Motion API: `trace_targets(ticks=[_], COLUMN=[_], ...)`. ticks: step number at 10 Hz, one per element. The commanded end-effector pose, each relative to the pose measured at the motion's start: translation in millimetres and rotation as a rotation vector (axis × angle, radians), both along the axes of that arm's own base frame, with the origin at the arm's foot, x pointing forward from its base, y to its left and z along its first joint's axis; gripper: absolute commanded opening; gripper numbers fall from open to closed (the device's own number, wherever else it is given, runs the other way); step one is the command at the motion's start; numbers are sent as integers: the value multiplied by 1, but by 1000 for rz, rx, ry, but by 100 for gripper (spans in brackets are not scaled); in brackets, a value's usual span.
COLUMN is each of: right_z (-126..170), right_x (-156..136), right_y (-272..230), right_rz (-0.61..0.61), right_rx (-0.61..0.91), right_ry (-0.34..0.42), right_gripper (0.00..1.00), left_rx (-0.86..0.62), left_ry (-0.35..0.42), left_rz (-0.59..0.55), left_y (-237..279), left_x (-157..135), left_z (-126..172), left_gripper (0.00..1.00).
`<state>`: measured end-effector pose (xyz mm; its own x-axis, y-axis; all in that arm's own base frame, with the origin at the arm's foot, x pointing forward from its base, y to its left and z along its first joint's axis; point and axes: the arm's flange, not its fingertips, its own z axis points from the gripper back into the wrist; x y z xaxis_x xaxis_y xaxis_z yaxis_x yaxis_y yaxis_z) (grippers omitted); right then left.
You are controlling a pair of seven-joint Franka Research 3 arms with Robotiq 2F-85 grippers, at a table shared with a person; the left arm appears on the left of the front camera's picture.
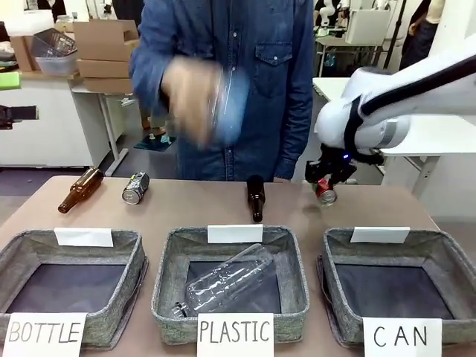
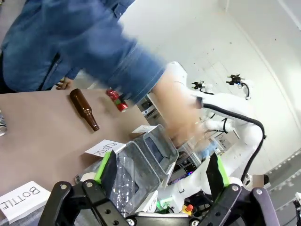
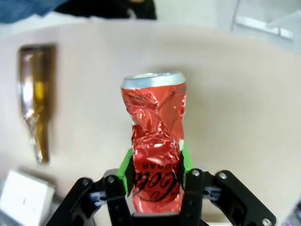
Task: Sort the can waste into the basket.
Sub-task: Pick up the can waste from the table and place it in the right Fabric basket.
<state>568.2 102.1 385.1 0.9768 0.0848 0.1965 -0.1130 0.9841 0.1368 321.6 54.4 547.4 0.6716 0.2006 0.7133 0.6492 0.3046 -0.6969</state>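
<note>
the red can [image 3: 155,136] is crushed at the waist, thin crumpled metal with its silver end away from the wrist. i judge it light, easy to dent further and a little slick on the print, so a modest squeeze across the pinched middle suits it. the right end effector [image 3: 154,162] has that hold, green pads narrowed onto the can's lower half. the can seems lifted off the worktop [image 1: 193,212] at the far right, just beyond the far rim of the basket [image 1: 454,256] signed "can", whose dark floor is bare.

the dark can [image 1: 135,187] lies on its side at the far left, near a brown bottle [image 1: 80,190]. uncrushed, it looks stiffer and likely to roll, so a hold across the barrel seems safest. a second brown bottle [image 1: 255,199] lies near the middle.

the left end effector [image 2: 162,172] stands wide, holding nothing. a person's hand [image 1: 190,97], blurred, holds a clear bottle [image 1: 227,100] above the far edge.
</note>
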Motion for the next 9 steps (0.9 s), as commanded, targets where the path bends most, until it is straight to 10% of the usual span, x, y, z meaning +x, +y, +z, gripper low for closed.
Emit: trace_targets(ticks=[1,6,9], right_z=[65,111,104], right_x=[-91,-288,-309], right_y=[-83,-105,-105], right_rz=[160,406,436], right_rx=[114,43,33], right_ry=[57,93,61], right_gripper=[41,41,41], left_rx=[-15,-15,-15], left_ry=[-26,-26,-26], left_rz=[-3,-3,-3], left_y=[-2,-2,-2], left_x=[3,3,3], left_z=[1,1,1], left_gripper=[100,100,100])
